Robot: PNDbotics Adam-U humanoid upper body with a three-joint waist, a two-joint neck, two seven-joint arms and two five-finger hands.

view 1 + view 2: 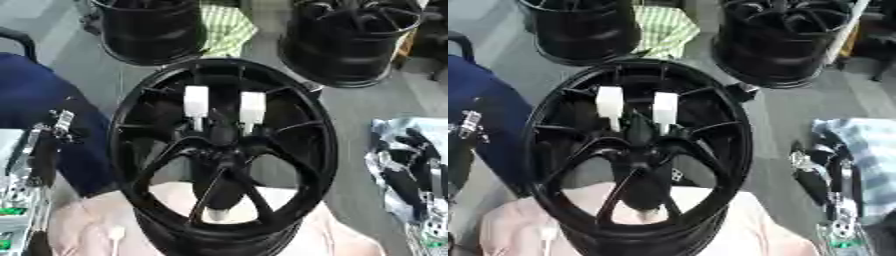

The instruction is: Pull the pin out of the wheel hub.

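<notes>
The fingers [820, 150] of the right hand [826, 172] hang dark and slightly curled at the right edge, open and holding nothing, well apart from the work. The left hand [48, 137] shows at the left edge only as metal linkage against a dark blue cloth [35, 95], and I cannot tell how its fingers stand.

Largest in front of me is the black wheel hub [223, 150], standing face-up in the middle on a pale pink padded surface [87, 220]. Two white pins [196, 102] [252, 107] stick up side by side from its upper spokes, both seemingly seated. So, as I judge it, nothing of the job is done yet: a hand has to come in, close on a pin and draw it out.

Beyond, two more black wheels [149, 30] [350, 40] stand on a grey floor [367, 105], a green-striped cloth [227, 27] between them. Something crumpled, light blue and white [398, 130], lies at the right, behind the right hand.
</notes>
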